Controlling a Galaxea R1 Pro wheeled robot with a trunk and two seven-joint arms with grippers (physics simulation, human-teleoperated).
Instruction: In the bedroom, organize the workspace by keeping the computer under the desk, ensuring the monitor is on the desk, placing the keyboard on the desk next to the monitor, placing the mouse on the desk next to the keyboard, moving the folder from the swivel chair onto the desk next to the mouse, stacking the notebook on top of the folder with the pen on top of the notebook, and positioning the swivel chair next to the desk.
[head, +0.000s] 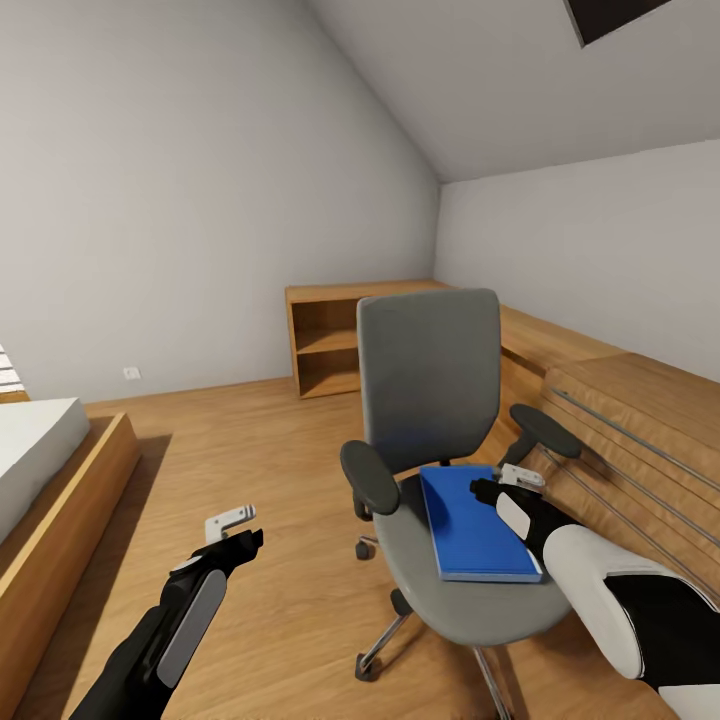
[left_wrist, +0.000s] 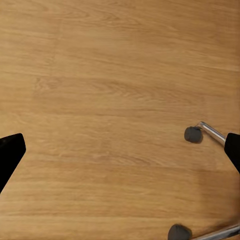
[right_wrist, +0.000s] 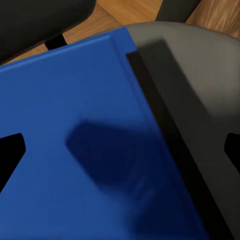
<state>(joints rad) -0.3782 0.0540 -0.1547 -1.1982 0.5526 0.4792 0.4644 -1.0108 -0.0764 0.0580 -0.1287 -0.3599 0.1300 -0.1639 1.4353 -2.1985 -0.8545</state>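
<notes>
Blue folder (head: 474, 524) lying flat on the swivel chair (head: 432, 400) seat; right tool (head: 500, 488), jaws spread, poised over its far right edge. Thin, stiff, light, likely slick: best pinched at that overhanging-free edge. Left tool (head: 236, 527) spread, idle

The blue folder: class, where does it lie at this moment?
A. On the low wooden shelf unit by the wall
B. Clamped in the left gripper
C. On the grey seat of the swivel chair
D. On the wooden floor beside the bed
C: the blue folder lies flat on the seat of the swivel chair, with the right gripper hovering open just above it.
</notes>
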